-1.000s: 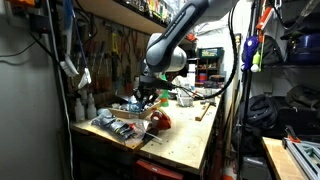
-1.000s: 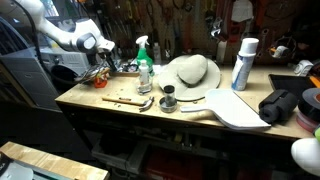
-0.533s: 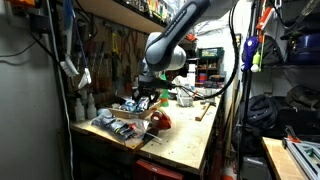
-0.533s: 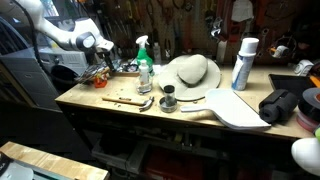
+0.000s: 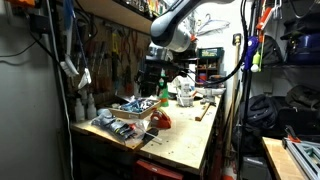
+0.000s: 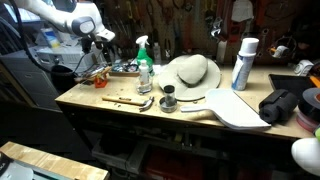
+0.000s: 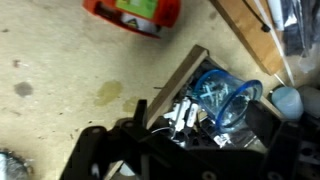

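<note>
While the arm (image 5: 178,30) hangs bent above the cluttered tray (image 7: 180,82), its pincer (image 5: 150,80) gapes empty.

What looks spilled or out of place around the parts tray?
Nothing broken shows, but a clear cup lies tipped in the tray. In the wrist view, only a few stains mark the wooden benchtop beside the parts tray.

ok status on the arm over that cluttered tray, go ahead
gripper hovers above cluttered shallow wooden tray, clear of it. jaws: open. green plastic spray bottle stands close by.
</note>
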